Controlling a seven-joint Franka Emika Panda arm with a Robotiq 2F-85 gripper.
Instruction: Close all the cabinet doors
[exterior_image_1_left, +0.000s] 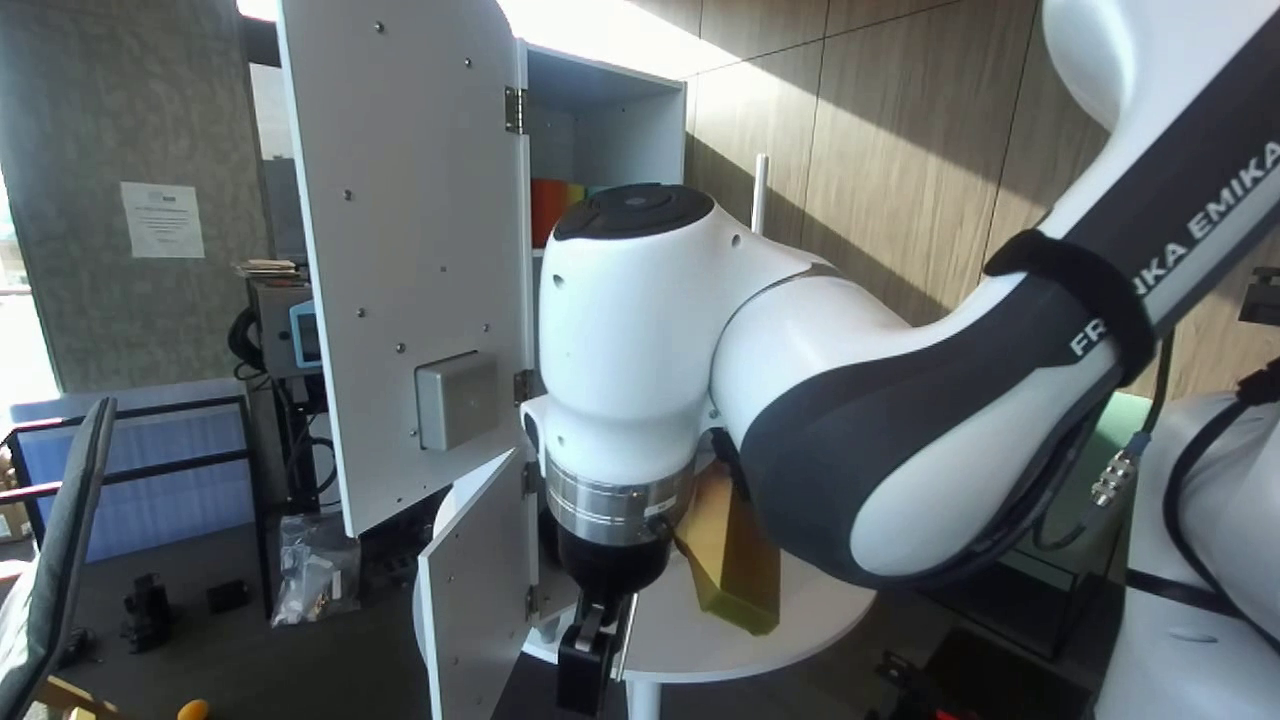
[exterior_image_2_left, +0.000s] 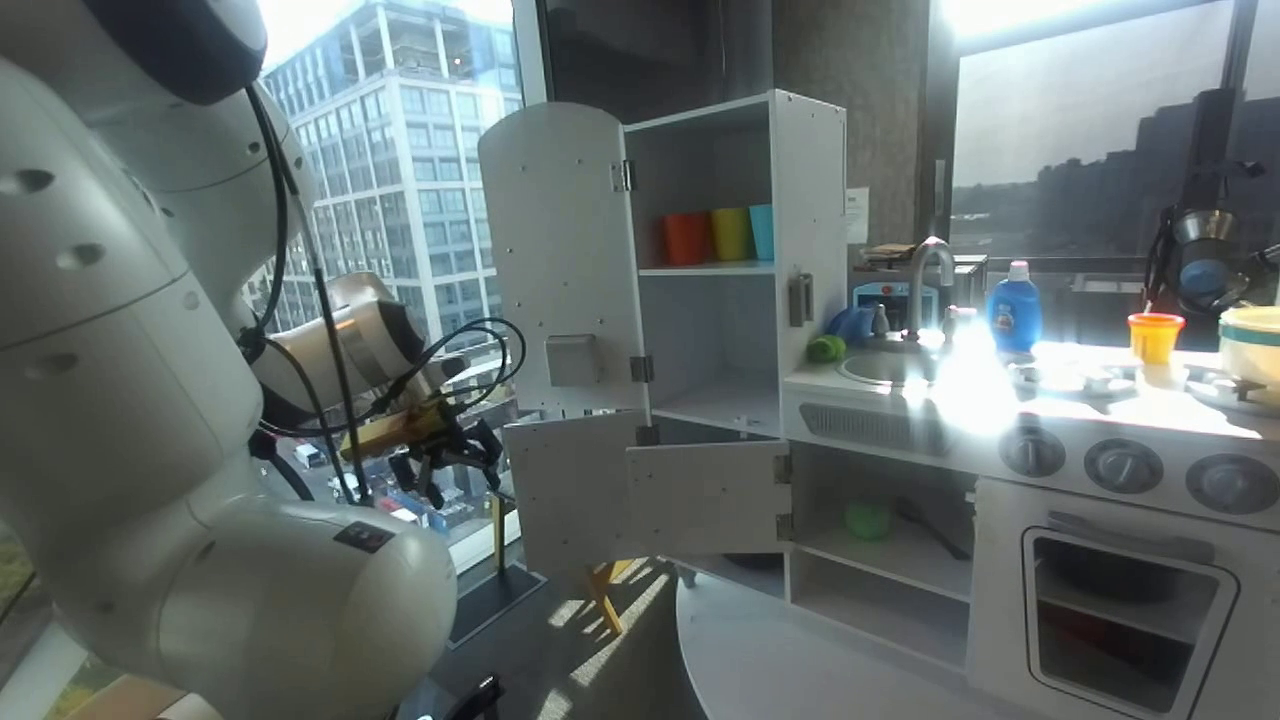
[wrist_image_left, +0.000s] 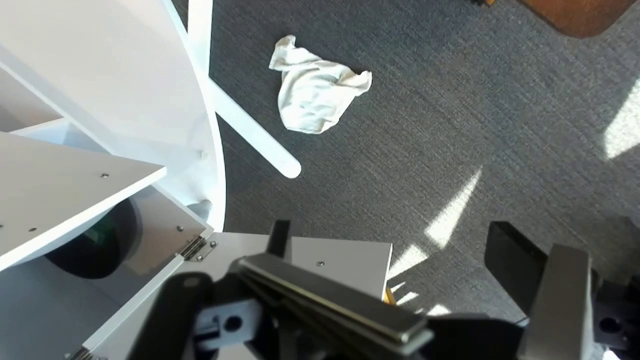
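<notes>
— Start left, where are you?
— In an exterior view I have the gripper (exterior_image_2_left: 462, 478) at left, jaws spread wide, holding nothing; whether it touches the nearby lower door (exterior_image_2_left: 565, 490), I can't tell.
— And the doors?
— Tall door (exterior_image_2_left: 553, 250) stands open above that lower one, open too; then a short door (exterior_image_2_left: 705, 500), hinged at its right edge, also open!
— Farther right?
— Faucet (exterior_image_2_left: 915, 290), then a blue bottle (exterior_image_2_left: 1015, 312) standing upright, then an orange cup (exterior_image_2_left: 1155, 338).
</notes>
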